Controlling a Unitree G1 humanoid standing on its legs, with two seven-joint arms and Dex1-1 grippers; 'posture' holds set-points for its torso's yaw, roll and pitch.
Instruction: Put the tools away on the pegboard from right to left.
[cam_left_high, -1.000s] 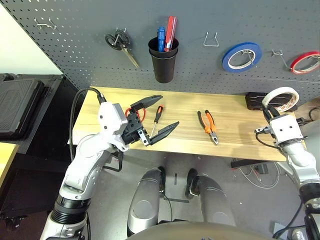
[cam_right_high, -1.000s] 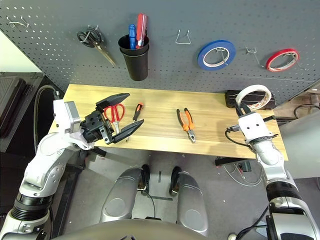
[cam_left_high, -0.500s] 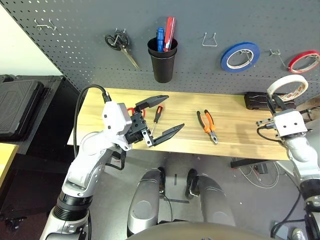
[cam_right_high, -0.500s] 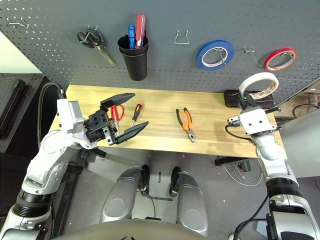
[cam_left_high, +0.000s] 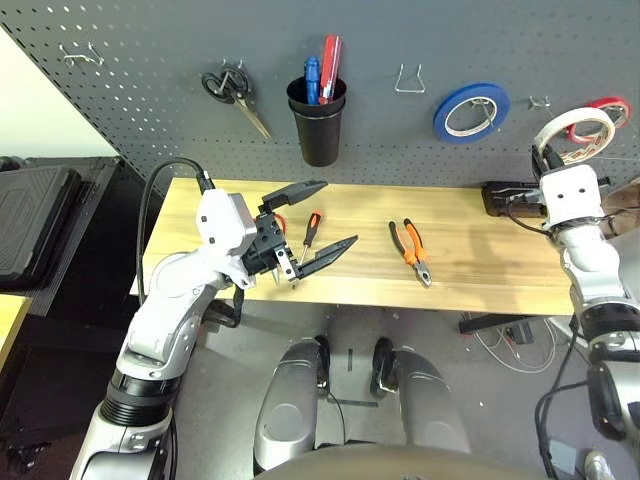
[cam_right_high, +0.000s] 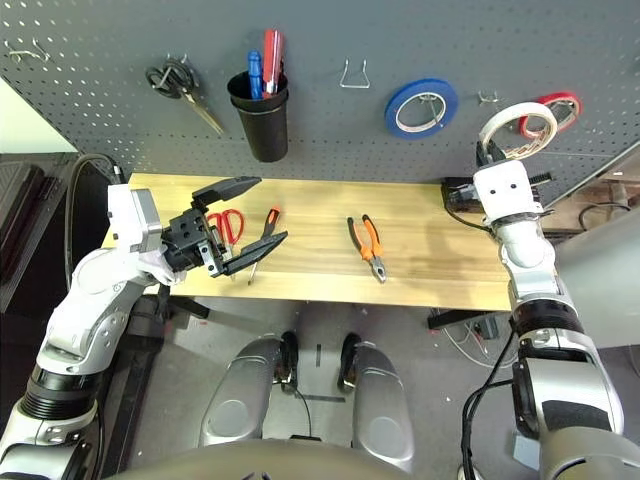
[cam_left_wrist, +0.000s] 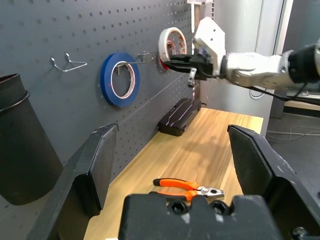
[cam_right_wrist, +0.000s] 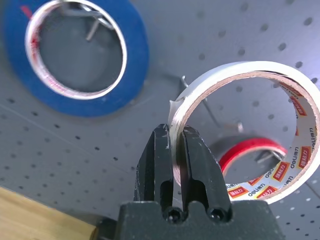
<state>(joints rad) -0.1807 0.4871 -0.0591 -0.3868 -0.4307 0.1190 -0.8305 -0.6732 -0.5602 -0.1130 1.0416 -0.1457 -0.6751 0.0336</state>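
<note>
My right gripper (cam_right_wrist: 173, 131) is shut on the rim of the white tape roll (cam_left_high: 573, 133), held up against the pegboard (cam_left_high: 150, 80) at its right end. The roll hangs just in front of a wire hook (cam_right_wrist: 215, 117) and the red tape roll (cam_right_wrist: 245, 150). On the table lie the orange-handled pliers (cam_left_high: 413, 250), the slim screwdriver (cam_left_high: 311, 230) and the red-handled scissors (cam_right_high: 225, 222). My left gripper (cam_left_high: 340, 212) hovers open, holding nothing, above the scissors and screwdriver, partly covering the scissors.
On the pegboard hang black-handled scissors (cam_left_high: 235, 90), a black cup (cam_left_high: 318, 125) with pens, a bare wire hook (cam_left_high: 408, 78) and a blue tape roll (cam_left_high: 470, 110). A black case (cam_left_high: 505, 197) lies at the table's back right.
My right arm has lifted the white tape roll higher, up to the pegboard beside the red roll. The left gripper drifted slightly and stayed open.
</note>
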